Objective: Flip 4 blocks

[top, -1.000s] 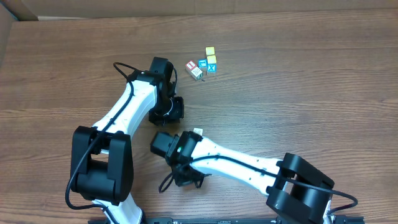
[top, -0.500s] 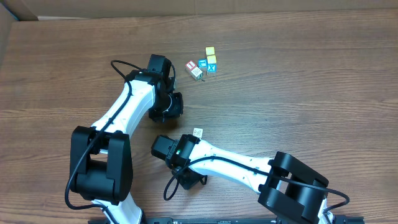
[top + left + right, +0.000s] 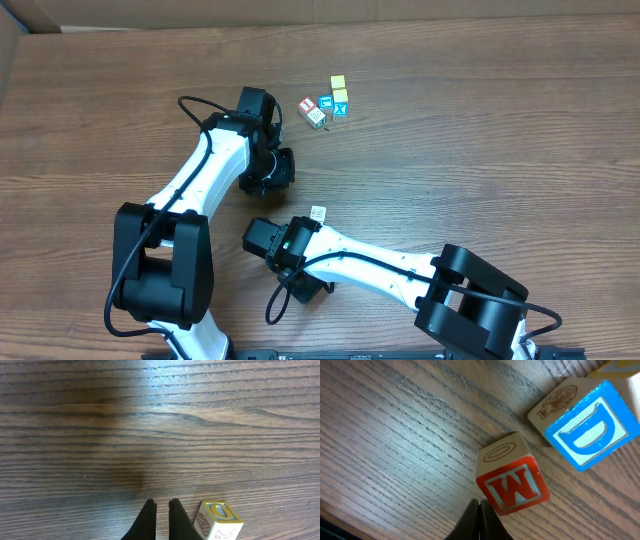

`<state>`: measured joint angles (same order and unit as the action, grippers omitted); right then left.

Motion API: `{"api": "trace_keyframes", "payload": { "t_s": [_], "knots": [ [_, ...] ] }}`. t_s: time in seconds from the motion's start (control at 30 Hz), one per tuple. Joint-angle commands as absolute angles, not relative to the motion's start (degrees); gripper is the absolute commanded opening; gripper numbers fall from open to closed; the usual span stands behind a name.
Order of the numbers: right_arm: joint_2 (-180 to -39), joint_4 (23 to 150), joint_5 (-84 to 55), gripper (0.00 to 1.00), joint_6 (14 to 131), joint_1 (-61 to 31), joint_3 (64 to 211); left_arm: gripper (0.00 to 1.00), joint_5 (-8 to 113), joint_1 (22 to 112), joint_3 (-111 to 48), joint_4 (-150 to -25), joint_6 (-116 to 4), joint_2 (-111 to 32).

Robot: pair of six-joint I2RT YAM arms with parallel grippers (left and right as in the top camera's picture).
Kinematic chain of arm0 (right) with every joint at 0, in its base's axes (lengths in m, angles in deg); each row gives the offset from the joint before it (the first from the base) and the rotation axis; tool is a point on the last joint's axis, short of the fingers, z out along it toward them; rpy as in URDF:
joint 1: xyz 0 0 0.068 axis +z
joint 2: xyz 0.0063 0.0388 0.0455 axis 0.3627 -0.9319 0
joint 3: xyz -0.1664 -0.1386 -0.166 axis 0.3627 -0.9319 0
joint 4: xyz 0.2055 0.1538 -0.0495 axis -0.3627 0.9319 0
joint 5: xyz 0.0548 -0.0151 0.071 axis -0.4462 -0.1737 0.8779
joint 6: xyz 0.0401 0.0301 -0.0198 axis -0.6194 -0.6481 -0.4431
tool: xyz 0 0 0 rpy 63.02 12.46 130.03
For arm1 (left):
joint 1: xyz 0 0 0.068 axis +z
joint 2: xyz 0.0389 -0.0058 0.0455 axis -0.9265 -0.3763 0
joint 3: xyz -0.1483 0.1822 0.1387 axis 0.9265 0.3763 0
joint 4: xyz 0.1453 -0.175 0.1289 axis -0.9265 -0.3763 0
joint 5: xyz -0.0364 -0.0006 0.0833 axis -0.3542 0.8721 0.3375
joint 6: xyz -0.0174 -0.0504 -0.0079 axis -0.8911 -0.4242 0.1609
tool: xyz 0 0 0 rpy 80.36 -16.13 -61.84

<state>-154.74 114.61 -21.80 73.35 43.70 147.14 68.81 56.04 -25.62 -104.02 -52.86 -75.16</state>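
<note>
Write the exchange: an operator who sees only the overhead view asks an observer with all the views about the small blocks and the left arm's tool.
Operator: Overhead, the red block is too small to read. Which letter is on it?
Observer: The right wrist view shows a red "M" on its red-bordered face.
Operator: Is anything gripped on the left? The arm hides that from me.
Observer: No. In the left wrist view the left tool is shut on nothing, above bare wood.
</note>
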Motion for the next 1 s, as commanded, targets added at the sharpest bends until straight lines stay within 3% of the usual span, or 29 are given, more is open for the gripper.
{"api": "trace_keyframes", "payload": {
  "t_s": [0.0,0.2,0.6,0.97],
  "knots": [
    [-154.92,114.30,-23.11,0.04,76.54,44.03,146.50,0.04,68.56,56.36,-25.31,-103.85,-53.52,-76.05],
    [-154.92,113.93,-29.80,0.04,77.59,44.03,146.46,0.05,68.56,56.36,-25.31,-103.87,-53.50,-76.05],
    [-154.89,113.47,-27.07,0.04,75.25,43.94,146.87,0.04,68.76,56.30,-25.31,-107.30,-53.45,-76.05],
    [-148.64,117.10,-26.50,0.04,61.96,36.16,154.83,0.04,68.24,56.17,-25.31,-112.79,-51.97,-81.26]
  ]
}}
